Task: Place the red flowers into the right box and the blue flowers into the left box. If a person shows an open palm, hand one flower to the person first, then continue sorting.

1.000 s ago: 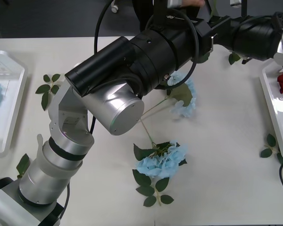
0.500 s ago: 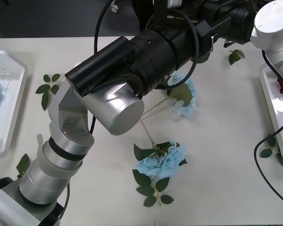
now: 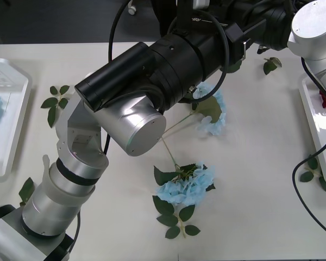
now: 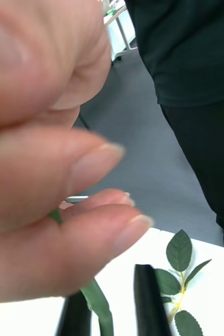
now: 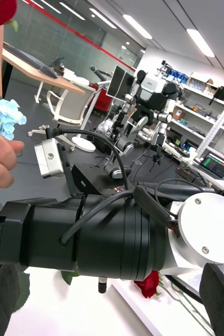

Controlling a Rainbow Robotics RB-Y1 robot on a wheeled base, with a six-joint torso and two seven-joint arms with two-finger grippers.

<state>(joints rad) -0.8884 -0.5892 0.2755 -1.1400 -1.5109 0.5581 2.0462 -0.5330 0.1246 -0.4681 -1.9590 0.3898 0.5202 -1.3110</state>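
Flower stem [image 4: 98, 299] — between right gripper [image 4: 112, 304] fingers, person's hand [image 4: 43, 157] pinching it.

A person's hand [image 4: 49, 157] loomed close to the camera, its fingertips [image 4: 127, 231] pinched together on a green stem [image 4: 98, 302]. That stem ran down between the right hand's [image 4: 114, 310] two black fingers, which stood narrowly apart with it in the gap. Beside them a loose leaf sprig [image 4: 180, 278] lay on the white bench [image 4: 206, 310]. Behind stood a person in black clothing [image 4: 195, 79] on a grey floor [image 4: 143, 157].
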